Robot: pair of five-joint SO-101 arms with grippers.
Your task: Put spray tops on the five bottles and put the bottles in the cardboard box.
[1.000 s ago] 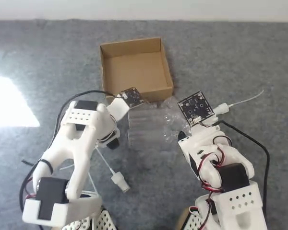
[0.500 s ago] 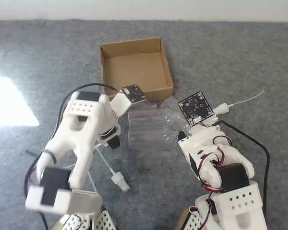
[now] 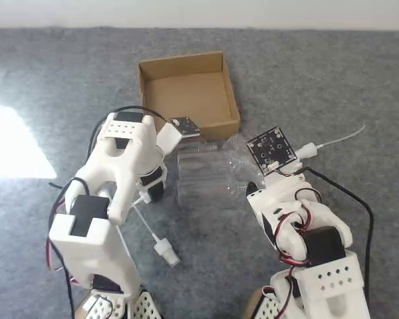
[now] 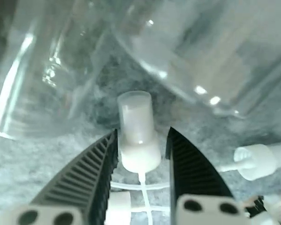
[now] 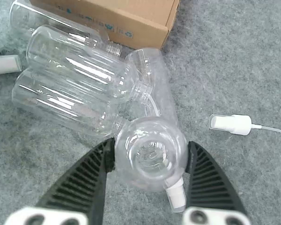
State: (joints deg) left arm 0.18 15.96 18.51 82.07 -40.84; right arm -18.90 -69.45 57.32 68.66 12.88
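Note:
My left gripper is closing around a white spray top, just in front of clear bottles lying on the mat. In the high view it sits at the left end of the bottle cluster. My right gripper is shut on an upright clear bottle whose open mouth faces up. Four more bottles lie between it and the cardboard box. The box stands open behind the bottles.
Loose spray tops with thin tubes lie about: one near the front, one to the right, one under the held bottle, and one beside my left gripper. A black cable trails at the right.
The left arm's upper links have swung up and toward the back, while its gripper stayed by the bottles. The right arm and its bottle have not moved.

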